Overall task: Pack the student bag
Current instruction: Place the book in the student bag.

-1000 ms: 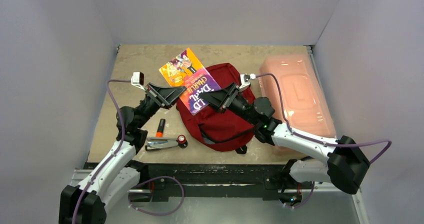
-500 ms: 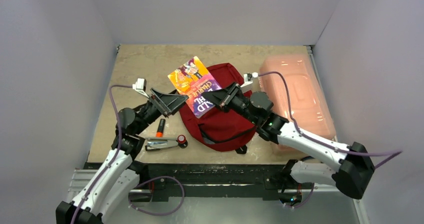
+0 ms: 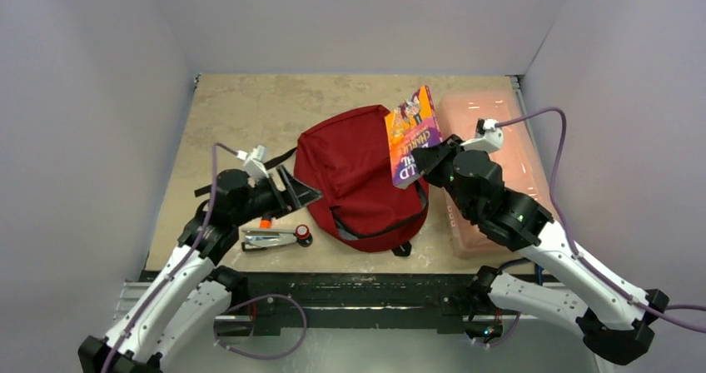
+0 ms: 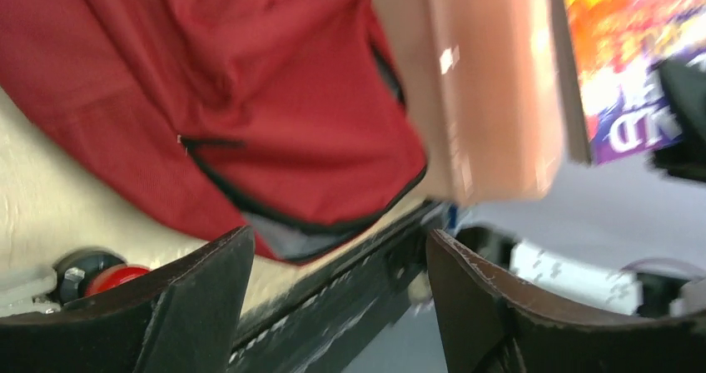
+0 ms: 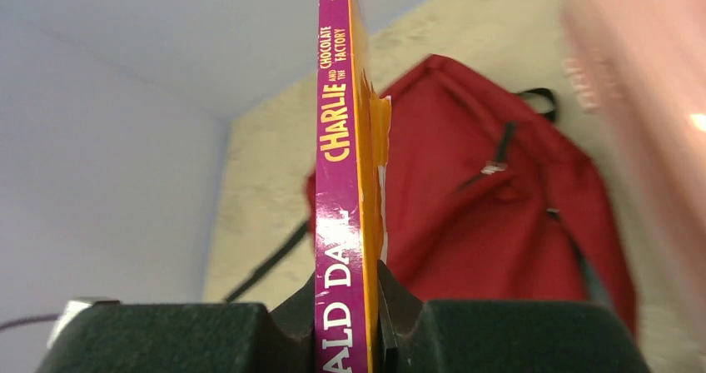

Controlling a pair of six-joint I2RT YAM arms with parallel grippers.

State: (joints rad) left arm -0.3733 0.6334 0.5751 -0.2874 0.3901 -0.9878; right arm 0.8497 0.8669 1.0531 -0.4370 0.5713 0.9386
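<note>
Student bag, the dark red fabric backpack with black zips (image 3: pixel 358 173), lies flat mid-table. Nearest the arms, at its 8 o'clock, there's a silver metal tool with a red knob (image 3: pixel 270 240) and a small orange marker (image 3: pixel 265 221). Left gripper (image 3: pixel 298 188) sits at the bag's 9 o'clock, jaws wide apart, holding nothing. Right gripper (image 3: pixel 423 163) at 2 o'clock is clamped on a purple-and-orange paperback book (image 3: pixel 412 131), held up in the air. Pale pink translucent plastic box (image 3: pixel 508 152) at 3 o'clock
</note>
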